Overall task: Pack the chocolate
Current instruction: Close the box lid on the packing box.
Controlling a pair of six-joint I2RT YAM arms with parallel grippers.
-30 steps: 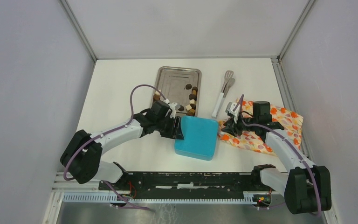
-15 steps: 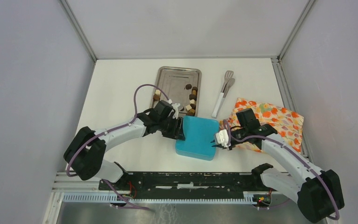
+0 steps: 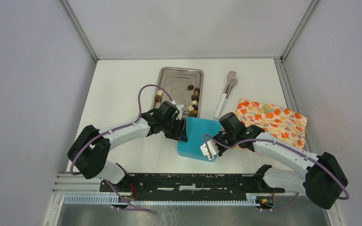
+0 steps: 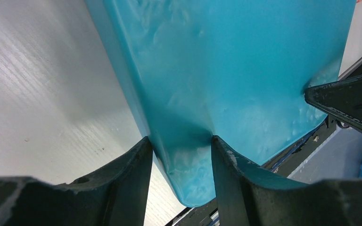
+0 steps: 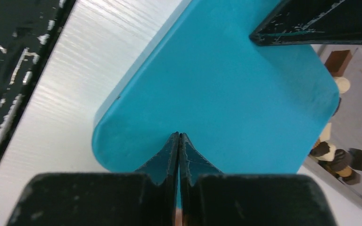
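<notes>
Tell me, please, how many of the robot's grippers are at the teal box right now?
2. The left gripper straddles the teal box at its left edge. The right gripper, shut, has its tips over the box's top, towards its near right side.

The teal box (image 4: 226,66) fills most of the view, its smooth surface glossy and faintly mottled. The left gripper (image 4: 180,141) straddles the box's near edge. Its two dark fingers (image 4: 122,183) stand one on each side of that edge, part open and not yet pinching it. Left of the box lies the white ribbed desk (image 4: 42,94). At the box's right edge the dark pointed tip of the right gripper (image 4: 323,97) reaches in; contact cannot be told. Beyond the box's lower right corner a black rail (image 4: 296,151) shows.
</notes>
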